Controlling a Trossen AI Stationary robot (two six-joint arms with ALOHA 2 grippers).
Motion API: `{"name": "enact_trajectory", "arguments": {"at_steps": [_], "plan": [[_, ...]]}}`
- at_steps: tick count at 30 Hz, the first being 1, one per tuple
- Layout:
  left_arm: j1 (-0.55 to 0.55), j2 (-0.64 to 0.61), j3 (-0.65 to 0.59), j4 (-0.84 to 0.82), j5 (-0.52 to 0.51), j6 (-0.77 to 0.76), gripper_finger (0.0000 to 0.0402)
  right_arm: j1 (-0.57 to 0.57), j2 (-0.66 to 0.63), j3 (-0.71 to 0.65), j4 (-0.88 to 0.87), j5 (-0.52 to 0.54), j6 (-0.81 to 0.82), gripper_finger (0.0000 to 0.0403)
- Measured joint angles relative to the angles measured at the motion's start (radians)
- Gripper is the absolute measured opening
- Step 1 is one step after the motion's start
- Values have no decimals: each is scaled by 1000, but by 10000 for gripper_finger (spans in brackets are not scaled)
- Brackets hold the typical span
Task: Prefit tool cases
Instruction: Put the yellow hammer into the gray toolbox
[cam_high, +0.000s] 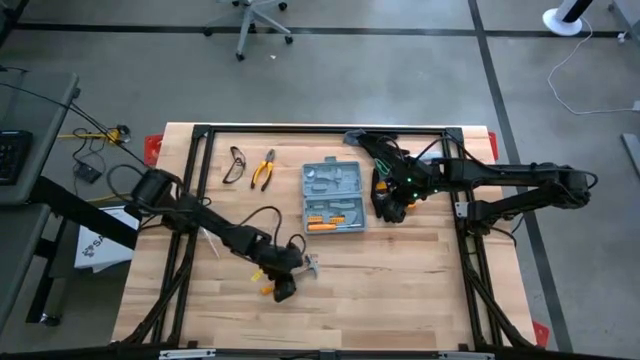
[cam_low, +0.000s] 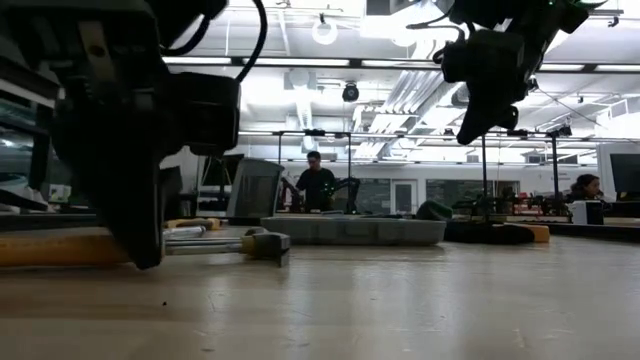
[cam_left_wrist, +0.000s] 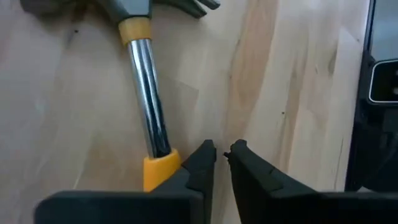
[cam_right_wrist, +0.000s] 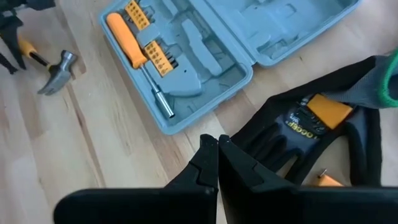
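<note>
Left hand (cam_left_wrist: 222, 151) low beside hammer (cam_left_wrist: 144, 93), fingers slightly apart

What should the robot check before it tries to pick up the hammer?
1. Hammer lying flat on the table: ok.
2. Left tool lined up on the handle: not ok, it sits beside the handle with its fingers almost together.
3. Tool case open and ready: ok, lid back, orange screwdriver inside.
4. Empty slot for the hammer in the case: cannot tell.
5. Right tool out of the way: ok, shut above the gloves beside the case.
</note>
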Motion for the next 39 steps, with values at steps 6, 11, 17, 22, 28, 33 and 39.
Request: {"name": "enact_trajectory", "arguments": {"at_steps": [6, 11, 17, 22, 28, 33, 39], "plan": [[34, -8, 1, -107, -96, -6, 4, 0, 0, 0, -1, -2, 4, 0], [58, -26, -15, -136, -101, 20, 6, 0, 0, 0, -3, -2, 3, 0], [77, -60, -29, -202, -155, -3, 7, 0, -1, 0, -3, -2, 3, 0], [89, -91, -37, -166, -130, 89, 7, 0, -1, 0, -3, -1, 4, 0], [98, -163, -32, -182, -194, 210, 7, 0, -1, 0, -3, -1, 4, 0], [125, -224, -30, -220, -260, 344, 8, 0, -1, 0, -3, -1, 3, 0], [152, -219, -30, -232, -147, 505, 43, 0, -1, 0, -3, -1, -3, 0]]}}
